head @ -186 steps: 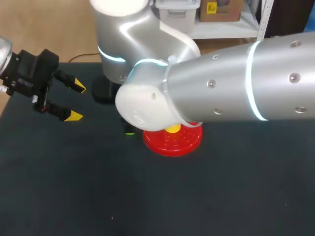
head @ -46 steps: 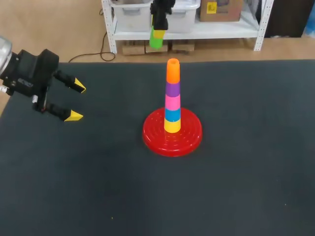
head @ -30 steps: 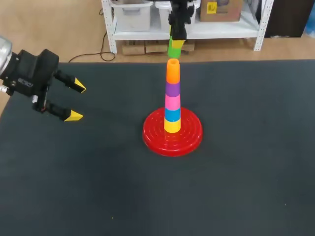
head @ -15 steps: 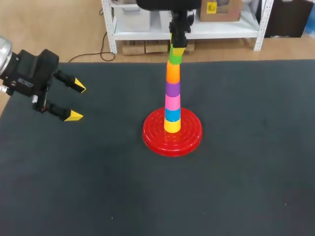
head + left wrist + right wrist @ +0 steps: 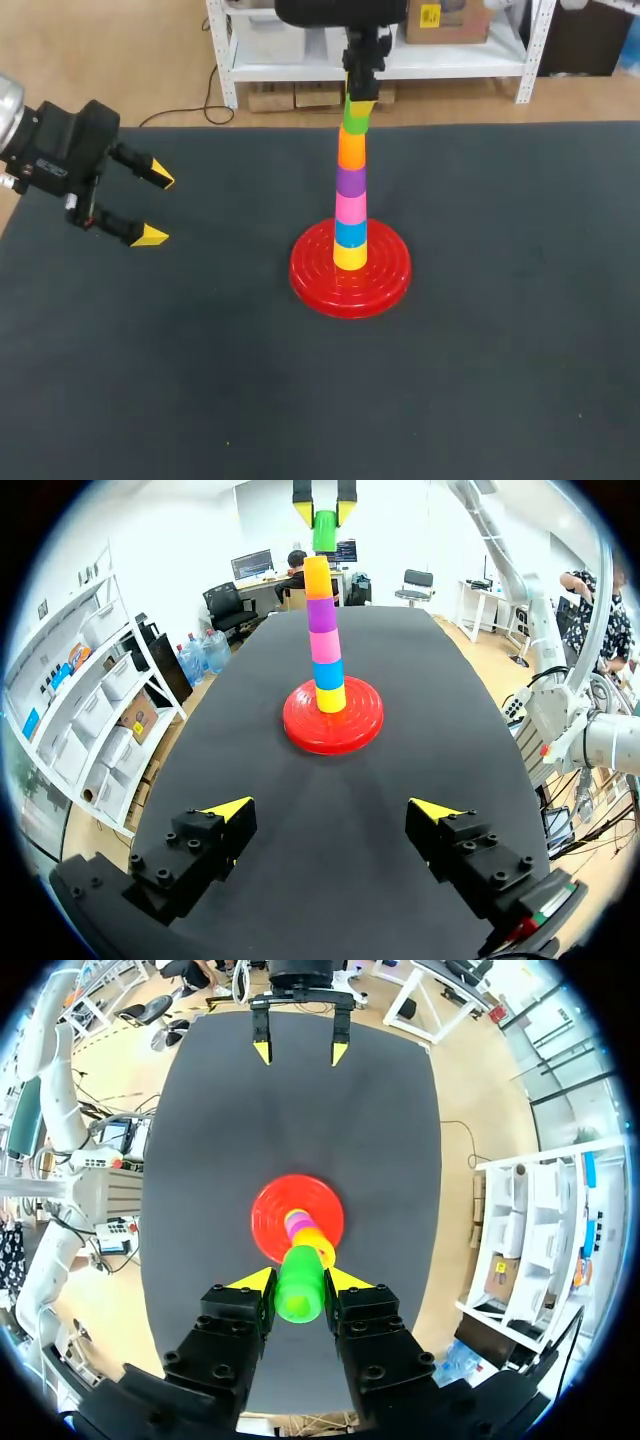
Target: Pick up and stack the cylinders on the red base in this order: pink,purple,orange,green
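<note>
Clamping the green cylinder point(image 5: 355, 114) above the orange cylinder point(image 5: 351, 148) is the right claw point(image 5: 300, 1278); left claw point(image 5: 157, 208) gapes wide.

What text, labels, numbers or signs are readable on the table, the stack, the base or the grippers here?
None can be read.
The stack, the green cylinder, the red base and the table bear no print.
A pale mark on the left gripper body is too small to read.

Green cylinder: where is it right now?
In the head view, the green cylinder is held in the right hand, directly over the orange cylinder topping the stack on the red base mid-table.
</note>
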